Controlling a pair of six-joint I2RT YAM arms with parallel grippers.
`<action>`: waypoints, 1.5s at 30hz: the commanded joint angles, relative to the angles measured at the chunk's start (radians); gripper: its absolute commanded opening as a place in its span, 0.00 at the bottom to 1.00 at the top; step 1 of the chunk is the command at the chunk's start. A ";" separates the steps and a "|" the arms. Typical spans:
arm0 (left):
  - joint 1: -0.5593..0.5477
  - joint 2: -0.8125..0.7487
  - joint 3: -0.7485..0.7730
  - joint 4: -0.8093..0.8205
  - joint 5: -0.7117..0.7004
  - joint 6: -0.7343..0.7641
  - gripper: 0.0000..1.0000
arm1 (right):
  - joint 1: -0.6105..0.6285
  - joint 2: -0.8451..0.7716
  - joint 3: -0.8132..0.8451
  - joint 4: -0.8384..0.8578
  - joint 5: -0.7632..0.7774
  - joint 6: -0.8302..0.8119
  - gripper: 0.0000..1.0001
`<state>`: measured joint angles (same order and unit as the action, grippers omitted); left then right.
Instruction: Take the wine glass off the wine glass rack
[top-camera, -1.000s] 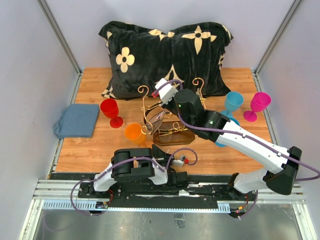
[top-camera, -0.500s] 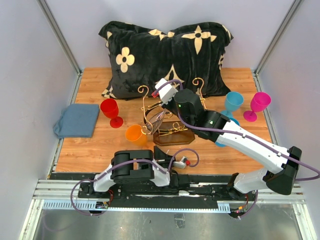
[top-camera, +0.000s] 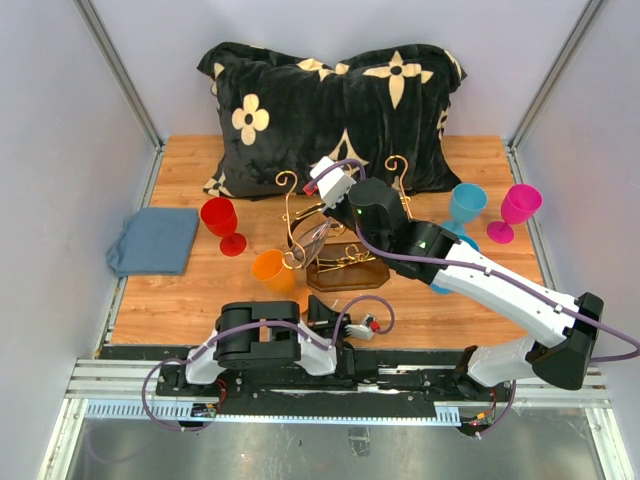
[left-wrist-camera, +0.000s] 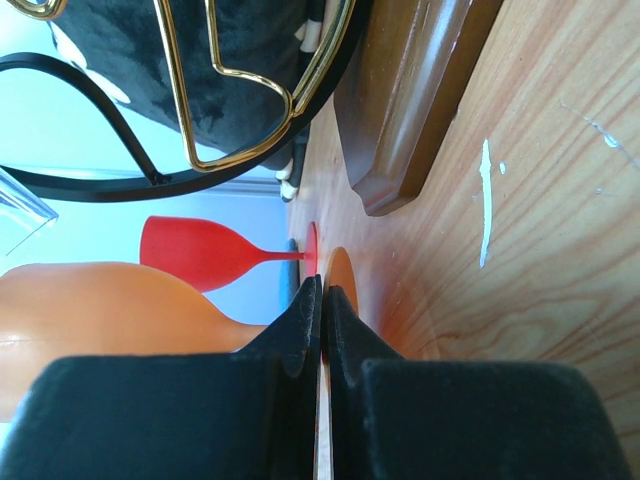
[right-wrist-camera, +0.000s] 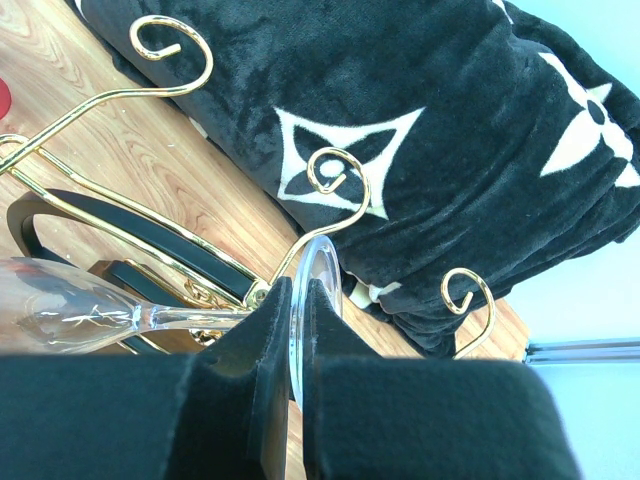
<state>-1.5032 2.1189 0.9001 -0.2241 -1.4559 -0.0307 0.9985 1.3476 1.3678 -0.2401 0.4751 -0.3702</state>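
Right wrist view, right pincer (right-wrist-camera: 297, 305) clamped on foot of empty wine glass (right-wrist-camera: 70, 318), left pincer (left-wrist-camera: 321, 305) closed on foot of orange glass.

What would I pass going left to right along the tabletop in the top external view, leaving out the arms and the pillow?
blue cloth → red glass → orange glass → wine glass rack → cyan glass → magenta glass
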 joint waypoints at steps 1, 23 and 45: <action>-0.086 0.163 -0.002 0.359 0.562 -0.265 0.00 | -0.030 0.031 -0.002 -0.047 0.000 0.022 0.01; -0.108 0.175 -0.044 0.555 0.733 -0.205 0.01 | -0.031 0.041 0.016 -0.067 0.011 0.014 0.01; -0.111 0.246 0.102 0.369 0.707 -0.196 0.01 | -0.030 0.041 0.007 -0.066 0.024 0.010 0.01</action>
<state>-1.5360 2.1563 0.9859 -0.1104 -1.3994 0.1097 0.9985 1.3598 1.3800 -0.2443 0.4976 -0.3817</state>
